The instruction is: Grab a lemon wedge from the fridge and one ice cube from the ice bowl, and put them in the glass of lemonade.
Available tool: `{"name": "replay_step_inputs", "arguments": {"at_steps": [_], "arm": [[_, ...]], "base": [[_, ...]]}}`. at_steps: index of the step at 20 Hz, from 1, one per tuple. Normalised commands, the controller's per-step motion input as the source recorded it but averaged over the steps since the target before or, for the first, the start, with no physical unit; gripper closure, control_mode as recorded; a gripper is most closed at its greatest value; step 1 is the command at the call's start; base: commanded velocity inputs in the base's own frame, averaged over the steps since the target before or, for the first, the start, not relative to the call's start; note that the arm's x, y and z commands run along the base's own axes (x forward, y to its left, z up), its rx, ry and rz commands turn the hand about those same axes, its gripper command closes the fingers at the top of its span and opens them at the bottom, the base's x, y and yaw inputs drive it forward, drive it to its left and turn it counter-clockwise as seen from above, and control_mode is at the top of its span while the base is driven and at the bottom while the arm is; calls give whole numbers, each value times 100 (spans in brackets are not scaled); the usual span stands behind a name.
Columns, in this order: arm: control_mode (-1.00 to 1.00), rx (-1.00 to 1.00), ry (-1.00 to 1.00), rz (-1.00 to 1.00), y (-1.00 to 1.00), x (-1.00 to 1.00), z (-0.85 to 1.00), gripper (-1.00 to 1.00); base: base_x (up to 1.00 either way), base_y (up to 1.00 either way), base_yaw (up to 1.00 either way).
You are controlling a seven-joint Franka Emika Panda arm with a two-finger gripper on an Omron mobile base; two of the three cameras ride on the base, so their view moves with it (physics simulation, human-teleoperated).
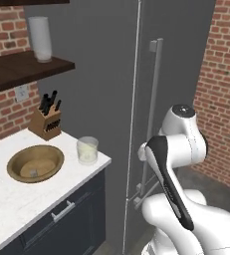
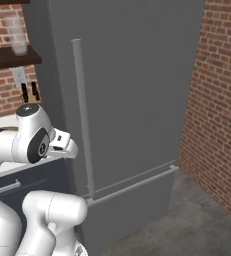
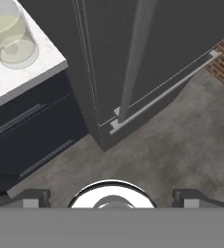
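The fridge (image 1: 116, 99) is shut, so the lemon wedge must be hidden inside it. The gripper (image 3: 112, 197) is wide open, holds nothing, and points down at the floor beside the fridge. The glass of lemonade (image 1: 87, 150) stands on the counter (image 1: 17, 199) next to the fridge, close to the ice bowl (image 1: 35, 163). If the arm swings carelessly toward the long handle (image 1: 154, 114), it could bump the glass and spill it.

A wooden knife block (image 1: 46, 123) stands at the back edge of the white tabletop (image 1: 17, 199), against the brick wall (image 1: 7, 30). Above, a frosted glass (image 1: 40, 39) sits on a dark shelf (image 1: 22, 67). Dark drawers (image 1: 61, 214) sit beneath the tabletop's front edge.
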Motion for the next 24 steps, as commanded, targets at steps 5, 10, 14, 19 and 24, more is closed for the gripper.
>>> {"name": "replay_step_inputs", "arguments": {"at_steps": [5,10,14,19,24], "arm": [[100,0,0,0,0,0,0,-100],[100,0,0,0,0,0,0,-100],[100,0,0,0,0,0,0,-100],[100,0,0,0,0,0,0,-100],[-100,0,0,3,-4,7,0,-100]], "base": [[0,0,-19],[2,9,-8],[0,0,0],[4,0,0],[5,-2,5]]}}
